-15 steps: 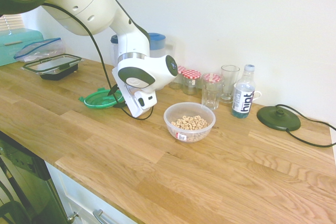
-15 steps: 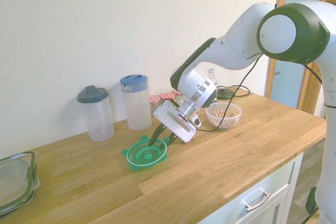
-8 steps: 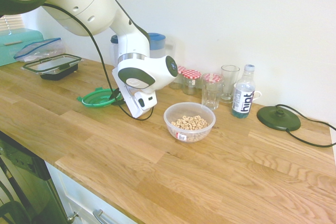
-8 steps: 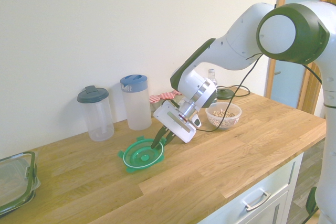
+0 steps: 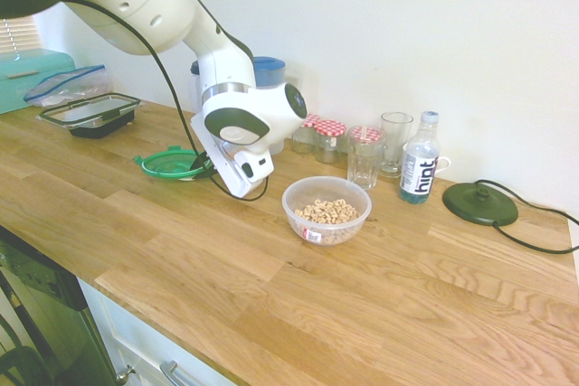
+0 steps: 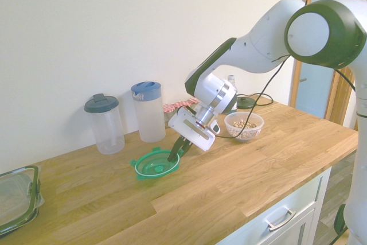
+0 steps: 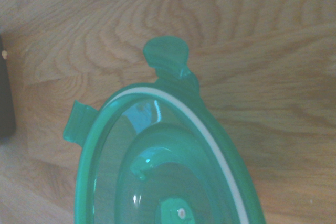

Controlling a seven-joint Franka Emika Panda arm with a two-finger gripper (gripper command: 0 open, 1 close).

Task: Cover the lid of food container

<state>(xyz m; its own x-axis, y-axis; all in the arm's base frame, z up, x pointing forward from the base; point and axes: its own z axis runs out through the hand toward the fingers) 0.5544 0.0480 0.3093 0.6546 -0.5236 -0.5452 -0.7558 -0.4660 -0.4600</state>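
Observation:
The green translucent lid (image 5: 170,164) rests tilted on the wooden counter, left of the arm. My gripper (image 5: 201,166) is shut on the lid's near rim, its dark fingers (image 6: 173,154) pinching the edge. In the second exterior view the lid (image 6: 152,165) casts a shadow on the wood below it. The wrist view is filled with the lid (image 7: 157,150), showing its clip tabs and white seal ring. The food container (image 5: 327,210), a clear round bowl of tan cereal, stands on the counter to the right of the gripper, also visible behind the arm as the bowl (image 6: 244,125).
Two clear pitchers (image 6: 148,111) with a blue and a grey lid stand against the wall. A black-rimmed rectangular container (image 5: 90,113) sits far left. Jars, glasses (image 5: 365,158), a water bottle (image 5: 419,171) and a dark round base (image 5: 479,203) line the back right.
The fingers have closed on the lid's rim. The lid shifted away from the bowl and still rests on the counter.

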